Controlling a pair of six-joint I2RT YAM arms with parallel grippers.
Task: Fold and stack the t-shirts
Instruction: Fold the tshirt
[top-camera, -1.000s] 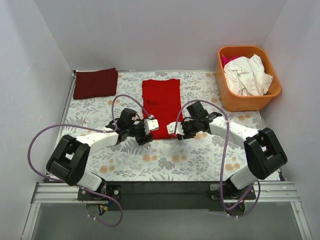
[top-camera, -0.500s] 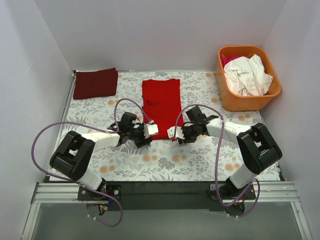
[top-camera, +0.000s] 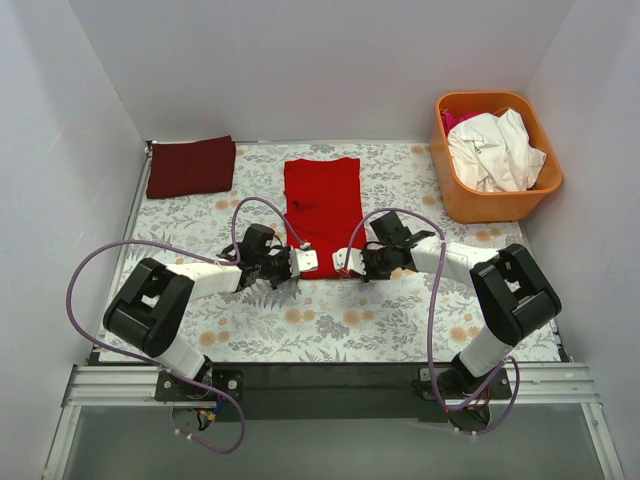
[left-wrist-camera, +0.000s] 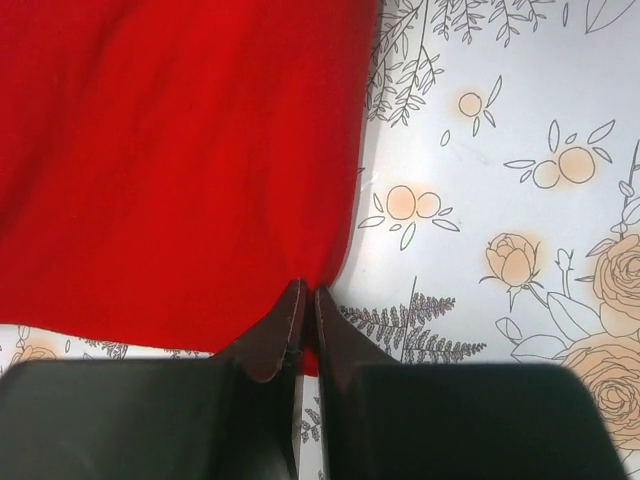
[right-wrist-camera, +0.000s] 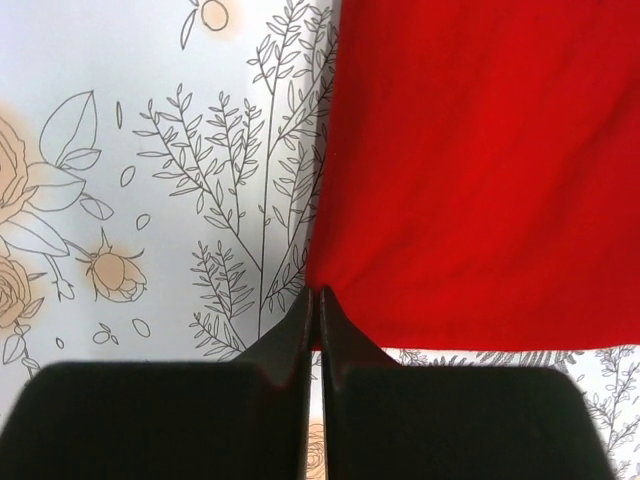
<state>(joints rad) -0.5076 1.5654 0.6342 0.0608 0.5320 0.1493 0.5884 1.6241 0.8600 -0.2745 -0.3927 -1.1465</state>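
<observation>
A red t-shirt, folded into a long strip, lies on the middle of the floral table. My left gripper is at its near left corner and my right gripper at its near right corner. In the left wrist view the jaws are pressed together on the hem corner of the red t-shirt, and red cloth shows between them. The right wrist view shows the same: the gripper is shut on the corner of the red t-shirt. A folded dark red t-shirt lies at the back left.
An orange basket at the back right holds crumpled white t-shirts and a bit of pink cloth. White walls enclose the table on three sides. The floral cloth covers the table between the arms' bases and the shirt.
Both grippers moved in to the red t-shirt's near corners, lowered, and went from open to shut on the hem.
</observation>
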